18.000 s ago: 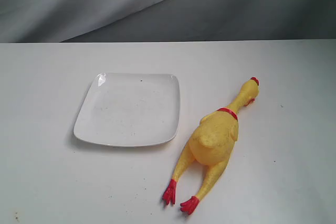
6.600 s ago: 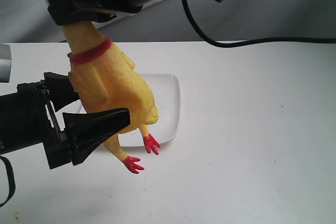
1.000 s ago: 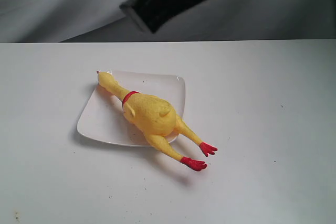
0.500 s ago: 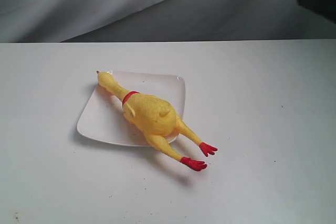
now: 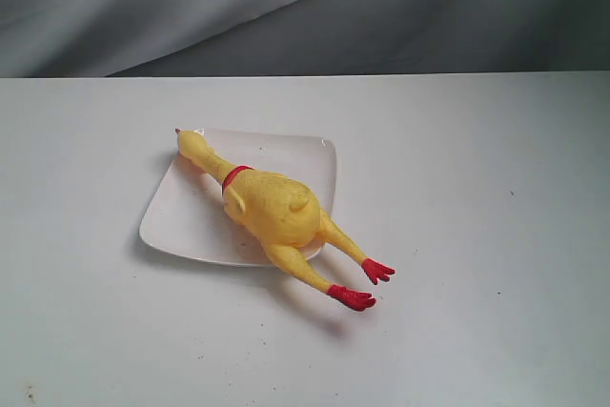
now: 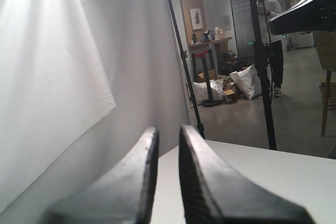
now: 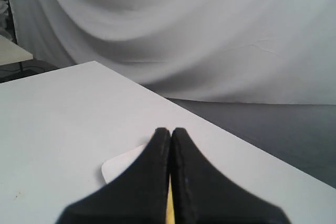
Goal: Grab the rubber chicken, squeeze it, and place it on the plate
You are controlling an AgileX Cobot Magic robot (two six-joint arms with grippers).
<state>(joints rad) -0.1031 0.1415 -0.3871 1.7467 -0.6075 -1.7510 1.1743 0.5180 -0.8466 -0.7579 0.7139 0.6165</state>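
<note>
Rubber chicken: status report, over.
Left gripper slightly open, empty; right gripper shut, empty. Rubber chicken lying across the plate, legs overhanging its edge. No obstruction seen.

A rubber chicken (image 5: 272,209) lies diagonally across a plate (image 5: 181,218) left of the table's (image 5: 477,235) middle, head at the plate's far-left corner (legs overhang its near-right corner, toward the table's near edge).

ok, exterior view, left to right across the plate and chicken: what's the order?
Left rim of the plate → rubber chicken's head → red neck band → body → red feet, beyond the plate, over the table.
</note>
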